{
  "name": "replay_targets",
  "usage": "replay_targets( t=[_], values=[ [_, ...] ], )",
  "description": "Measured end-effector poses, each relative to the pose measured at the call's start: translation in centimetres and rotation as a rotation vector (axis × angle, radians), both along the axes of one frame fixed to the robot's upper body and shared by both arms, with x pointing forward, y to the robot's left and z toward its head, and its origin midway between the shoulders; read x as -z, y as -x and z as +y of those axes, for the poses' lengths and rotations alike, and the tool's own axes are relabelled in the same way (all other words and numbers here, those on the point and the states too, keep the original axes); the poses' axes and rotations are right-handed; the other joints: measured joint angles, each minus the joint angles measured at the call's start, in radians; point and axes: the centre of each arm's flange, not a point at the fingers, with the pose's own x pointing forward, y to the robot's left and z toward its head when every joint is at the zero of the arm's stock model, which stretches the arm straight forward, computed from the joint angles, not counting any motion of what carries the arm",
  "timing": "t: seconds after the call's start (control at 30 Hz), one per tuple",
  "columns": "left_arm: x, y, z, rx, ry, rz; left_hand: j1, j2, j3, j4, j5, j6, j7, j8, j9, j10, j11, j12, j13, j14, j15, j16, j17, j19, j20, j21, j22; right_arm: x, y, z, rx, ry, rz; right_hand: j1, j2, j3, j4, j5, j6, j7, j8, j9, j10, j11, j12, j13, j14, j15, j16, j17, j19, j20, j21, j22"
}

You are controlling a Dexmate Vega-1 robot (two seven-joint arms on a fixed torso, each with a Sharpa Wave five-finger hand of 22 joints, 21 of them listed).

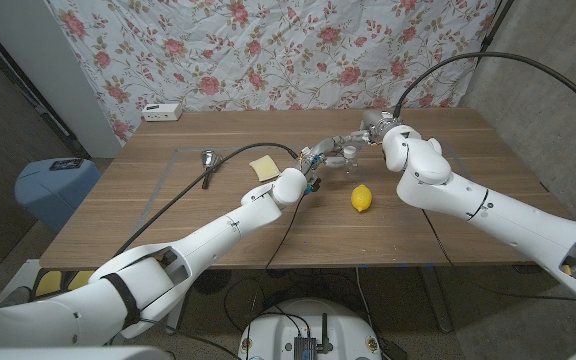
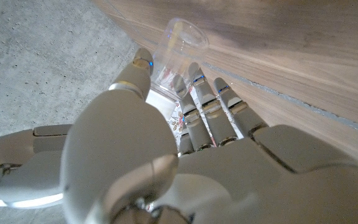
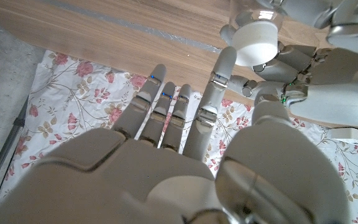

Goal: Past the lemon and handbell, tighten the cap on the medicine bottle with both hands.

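From the head view, my left hand [image 1: 320, 158] and right hand [image 1: 370, 132] meet at the bottle [image 1: 351, 155], which is past the lemon [image 1: 362, 198] on the surface [image 1: 218, 220]; a bell [image 1: 208, 157] lies to the left. In the left wrist view, my left fingers [image 2: 194, 93] wrap the clear bottle [image 2: 179, 53]. In the right wrist view, my right hand [image 3: 185, 130] is spread, one fingertip touching the white cap [image 3: 257, 40].

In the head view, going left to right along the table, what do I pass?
White power strip → handbell → yellow sponge → left hand on the medicine bottle → lemon → right hand.
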Motion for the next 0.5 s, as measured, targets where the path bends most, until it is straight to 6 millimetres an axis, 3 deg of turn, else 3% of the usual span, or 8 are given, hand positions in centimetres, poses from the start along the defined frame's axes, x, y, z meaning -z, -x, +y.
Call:
replay_targets(
  t=[0.33, 0.5],
  values=[
    [-0.05, -0.16, 0.13, -0.012, 0.001, 0.003, 0.000, 0.000, 0.004, -0.004, 0.004, 0.000, 0.000, 0.000, 0.000, 0.000, 0.000, 0.002, 0.000, -0.003, -0.003, -0.001, -0.001, 0.000, 0.000, 0.000, 0.000, -0.27, 0.24, -0.82, 0.008, -0.018, -0.027, -0.004, 0.004, -0.004, -0.004, 0.000, -0.100, 0.017, -0.057, 0.005, -0.017, 0.042, -0.017, 0.003, -0.007, 0.001, -0.019, -0.005, -0.011, 0.004, -0.011, 0.000],
    [-0.10, -0.25, 0.32, -0.020, 0.002, 0.003, 0.000, 0.000, 0.004, -0.004, 0.004, 0.000, 0.000, 0.000, 0.000, 0.000, 0.000, 0.002, 0.000, -0.007, -0.007, -0.004, -0.001, 0.000, 0.000, 0.000, 0.000, -0.32, 0.27, -1.03, 0.001, -0.028, -0.038, -0.004, 0.004, -0.003, -0.011, 0.000, -0.149, 0.023, -0.080, 0.005, -0.023, 0.047, -0.021, 0.003, -0.010, 0.002, -0.025, -0.003, -0.013, 0.002, -0.013, 0.000]
  ],
)
